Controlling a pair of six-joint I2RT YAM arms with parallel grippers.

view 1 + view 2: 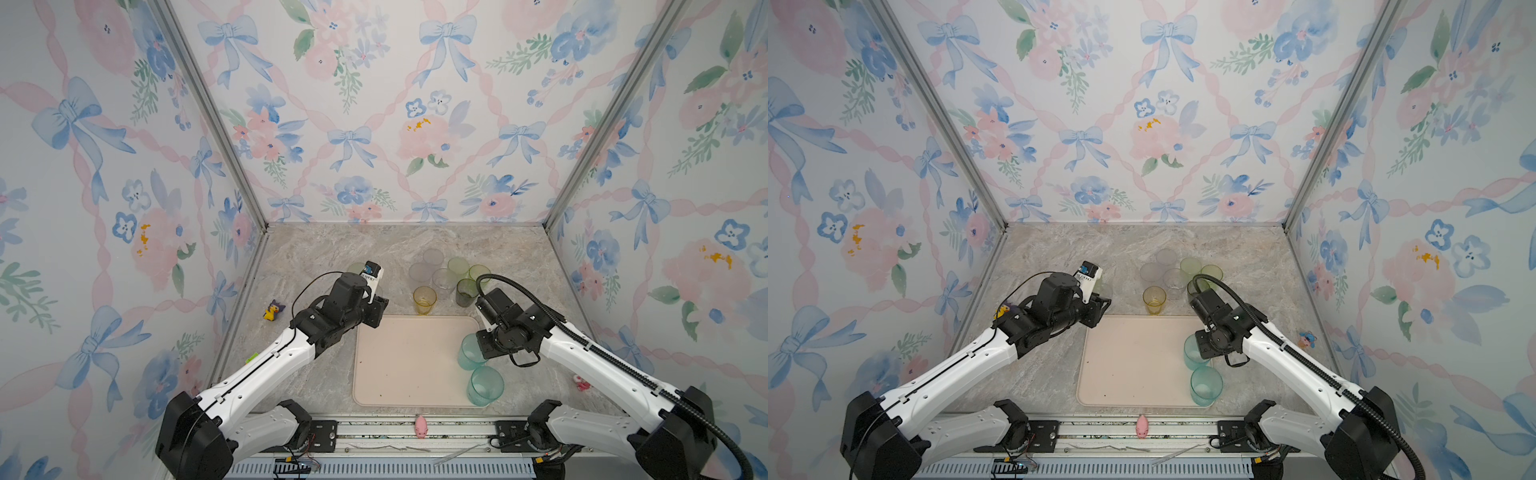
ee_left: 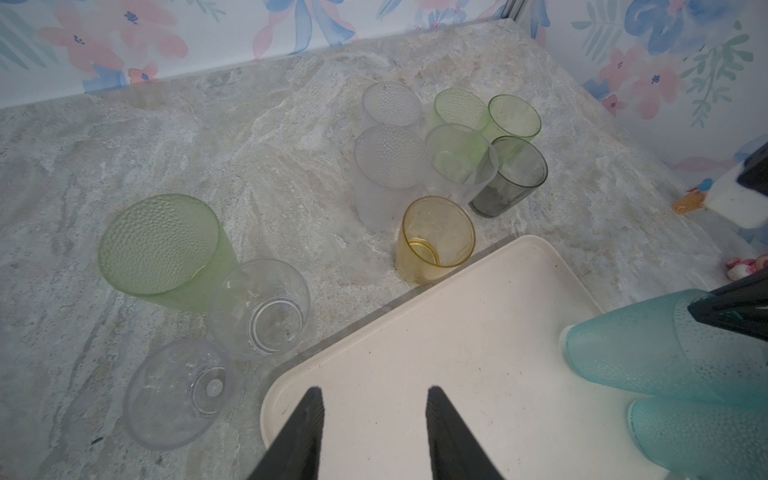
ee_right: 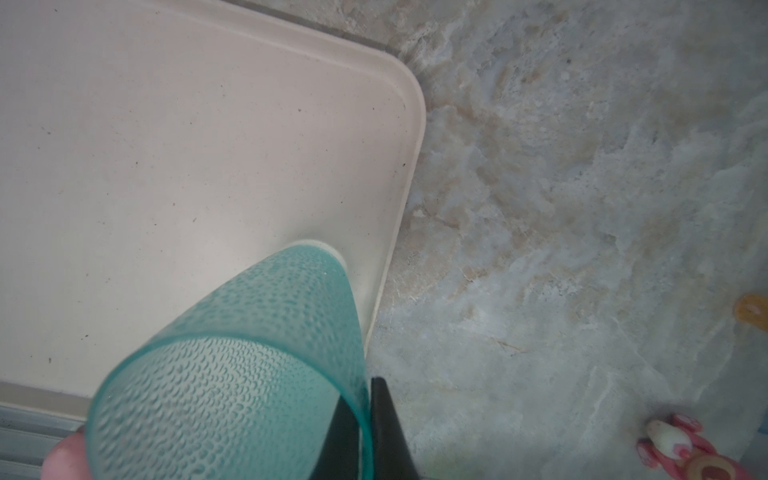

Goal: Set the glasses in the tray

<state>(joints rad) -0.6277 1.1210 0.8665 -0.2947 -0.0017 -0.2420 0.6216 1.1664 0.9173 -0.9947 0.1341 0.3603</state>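
Note:
The cream tray [image 1: 399, 365] lies in the middle of the marble table. My right gripper [image 3: 361, 390] is shut on the rim of a teal glass [image 3: 249, 353], one finger inside and one outside. That glass's base rests on the tray [image 3: 166, 166] by its right rim. A second teal glass [image 1: 485, 385] stands at the tray's near right corner. My left gripper [image 2: 375, 388] is open and empty over the tray's far left corner [image 2: 457, 332]. Behind the tray stand an amber glass [image 1: 424, 300], a smoky grey glass [image 1: 466, 292], and pale green [image 1: 458, 268] and frosted glasses [image 1: 419, 274].
A pale green glass [image 2: 162, 249] and two clear glasses [image 2: 259, 307] stand left of the tray's far corner, mostly hidden under the left arm in both top views. A duck toy [image 1: 272, 311], a pink pig [image 1: 421, 427] on the front rail and a pink-white toy [image 1: 582, 383] lie about.

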